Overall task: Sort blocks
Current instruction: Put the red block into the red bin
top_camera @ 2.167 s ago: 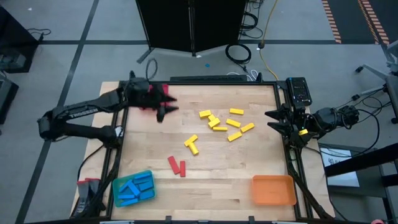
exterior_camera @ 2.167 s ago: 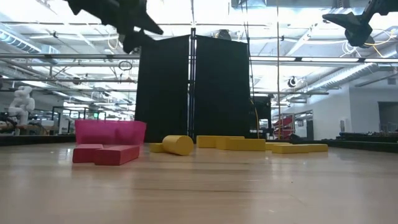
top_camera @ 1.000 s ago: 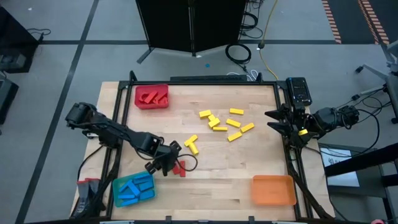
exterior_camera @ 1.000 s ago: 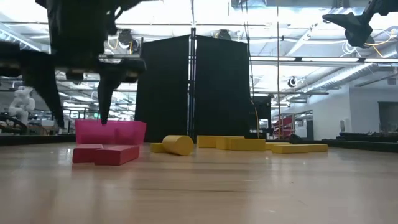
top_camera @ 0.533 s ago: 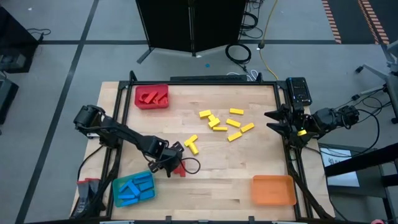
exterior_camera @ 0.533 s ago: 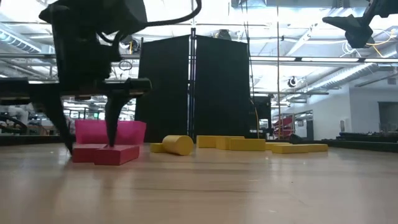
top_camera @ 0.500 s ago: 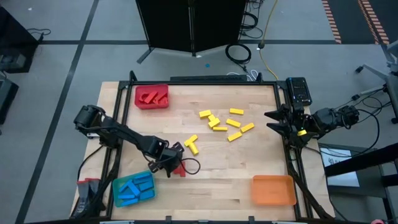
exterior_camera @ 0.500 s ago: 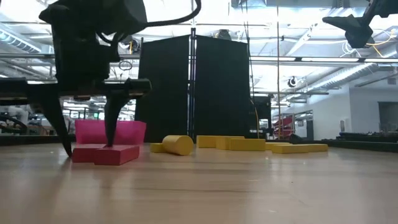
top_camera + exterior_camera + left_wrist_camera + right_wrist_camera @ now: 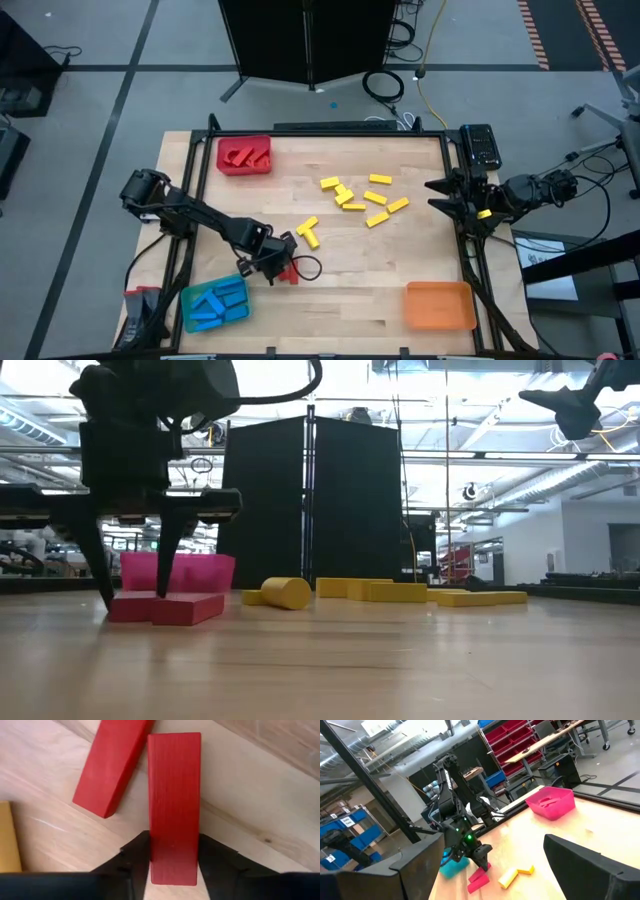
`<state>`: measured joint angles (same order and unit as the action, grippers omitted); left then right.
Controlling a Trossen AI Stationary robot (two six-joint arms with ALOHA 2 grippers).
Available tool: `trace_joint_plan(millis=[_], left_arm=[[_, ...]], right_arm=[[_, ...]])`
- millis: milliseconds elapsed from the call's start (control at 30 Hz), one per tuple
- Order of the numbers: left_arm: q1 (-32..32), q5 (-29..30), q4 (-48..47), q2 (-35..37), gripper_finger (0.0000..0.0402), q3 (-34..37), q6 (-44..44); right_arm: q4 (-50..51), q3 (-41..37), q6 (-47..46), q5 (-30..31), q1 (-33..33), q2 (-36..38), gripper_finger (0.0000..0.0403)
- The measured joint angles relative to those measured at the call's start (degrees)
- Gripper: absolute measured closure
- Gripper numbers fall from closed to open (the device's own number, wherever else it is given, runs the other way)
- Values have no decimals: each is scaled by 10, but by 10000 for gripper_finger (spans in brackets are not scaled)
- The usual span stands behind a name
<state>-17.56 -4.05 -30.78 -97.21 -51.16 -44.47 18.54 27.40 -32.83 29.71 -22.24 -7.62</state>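
sorting is judged to be partly done. blue blocks [image 9: 213, 302] are gathered in the blue tray [image 9: 188, 318] at the near left corner of the counter [image 9: 350, 270], and several red blocks [image 9: 245, 156] are seen in the red tray [image 9: 228, 166] at the far left corner. the orange tray [image 9: 438, 305] at the near right corner is seen to hold nothing, while the yellow blocks [image 9: 358, 199] are scattered loose over the middle of the counter, with one more yellow pair [image 9: 308, 231] lying a little apart, nearer the left arm. two red blocks are left on the wood, side by side.

the left tool [image 9: 277, 268] is lowered onto one of these. in the left wrist view the red block [image 9: 174, 805] is seen lying lengthwise between the two dark fingers [image 9: 134, 856], its near end straddled by both, and the tool is still closing on it; the block rests flat on the counter and is not yet lifted. the second red block [image 9: 112, 765] lies just beside it, angled, outside the fingers. in the low view the fingers are seen reaching down to the counter on either side of the block.

the right tool [image 9: 446, 196] is held released, fingers spread wide, above the right edge of the counter, well apart from every block.
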Motion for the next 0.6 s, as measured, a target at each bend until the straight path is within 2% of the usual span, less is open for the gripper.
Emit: trace_joint_plan(millis=[100, 433, 600], left_arm=[[0, -1, 1, 0, 274, 0, 1], [-2, 19, -1, -1, 274, 0, 23], [-2, 26, -39, -6, 274, -31, 55]], right_arm=[[5, 0, -5, 0, 0, 0, 65], [5, 0, -12, 3, 0, 0, 65], [5, 0, -21, 3, 0, 0, 65]])
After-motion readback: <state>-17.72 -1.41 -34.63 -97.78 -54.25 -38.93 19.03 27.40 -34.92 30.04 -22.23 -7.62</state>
